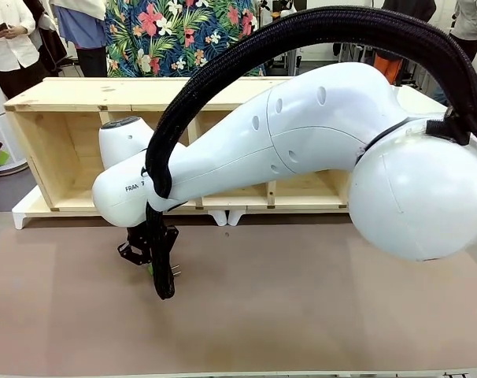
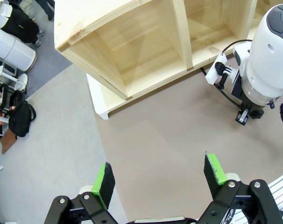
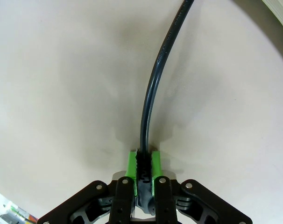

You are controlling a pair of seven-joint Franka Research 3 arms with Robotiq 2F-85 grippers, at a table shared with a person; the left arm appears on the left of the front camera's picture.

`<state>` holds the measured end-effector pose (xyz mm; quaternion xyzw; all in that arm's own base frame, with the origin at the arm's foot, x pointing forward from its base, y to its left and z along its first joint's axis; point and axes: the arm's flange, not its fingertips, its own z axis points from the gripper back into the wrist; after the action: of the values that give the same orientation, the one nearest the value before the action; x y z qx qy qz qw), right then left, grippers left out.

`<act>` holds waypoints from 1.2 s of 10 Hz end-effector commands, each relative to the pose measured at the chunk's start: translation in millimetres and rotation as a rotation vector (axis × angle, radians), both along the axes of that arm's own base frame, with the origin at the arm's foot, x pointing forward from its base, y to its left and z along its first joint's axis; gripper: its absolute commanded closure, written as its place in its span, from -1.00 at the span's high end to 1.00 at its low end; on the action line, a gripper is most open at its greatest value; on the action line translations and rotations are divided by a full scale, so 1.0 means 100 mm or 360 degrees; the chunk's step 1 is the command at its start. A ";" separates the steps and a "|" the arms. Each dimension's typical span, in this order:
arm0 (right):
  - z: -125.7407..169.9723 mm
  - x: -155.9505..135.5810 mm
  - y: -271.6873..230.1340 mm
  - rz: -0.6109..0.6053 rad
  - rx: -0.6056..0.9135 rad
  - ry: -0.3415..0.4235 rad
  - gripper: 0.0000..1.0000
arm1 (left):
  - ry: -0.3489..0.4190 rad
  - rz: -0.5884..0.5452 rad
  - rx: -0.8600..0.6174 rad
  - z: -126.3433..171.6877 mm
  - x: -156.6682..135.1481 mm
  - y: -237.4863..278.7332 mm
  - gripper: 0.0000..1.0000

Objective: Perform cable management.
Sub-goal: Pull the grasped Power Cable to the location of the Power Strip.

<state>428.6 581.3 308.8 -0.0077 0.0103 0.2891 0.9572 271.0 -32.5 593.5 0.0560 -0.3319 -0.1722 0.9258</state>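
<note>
One cable (image 3: pixel 151 88), pinched at its plug end by the right tool (image 3: pixel 142 156), low over the table (image 1: pixel 301 307). Left tool (image 2: pixel 159 175) spread wide, holding nothing. One wooden shelf (image 2: pixel 132 51) at the far side

We see bright, even light; soft shadow on the table (image 3: pixel 62 70) toward six o'clock; the cable (image 3: pixel 150 98) sharp, edges bowed.

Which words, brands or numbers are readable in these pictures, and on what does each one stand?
"FRAN": on the white right arm, front view; the rest is hidden behind the black hose.
Faint print along the cable in the shut right gripper: too small to read.
Nothing else is readable.
</note>
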 end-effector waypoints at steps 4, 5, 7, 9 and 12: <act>0.11 -0.37 -0.10 -0.0029 -0.0042 0.0013 -0.71 | -0.0013 0.0001 -0.0001 0.01 0.00 0.00 1.00; 0.14 -0.44 -0.13 -0.0048 -0.0040 0.0013 -0.71 | -0.0013 0.0001 -0.0001 0.01 0.00 0.00 1.00; 0.25 -0.70 -0.23 -0.0074 -0.0041 -0.0039 -0.71 | -0.0013 0.0001 -0.0001 0.01 0.00 0.00 1.00; 0.33 -0.91 -0.36 -0.0122 -0.0082 -0.0066 -0.71 | -0.0013 0.0001 -0.0001 0.01 0.00 0.00 1.00; 0.42 -1.25 -0.61 -0.0155 -0.0134 -0.0096 -0.71 | -0.0013 0.0001 -0.0001 0.01 0.00 0.00 1.00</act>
<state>321.4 536.9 350.6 -0.0530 0.0045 0.2503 0.9667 271.1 -32.4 593.5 0.0559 -0.3318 -0.1721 0.9258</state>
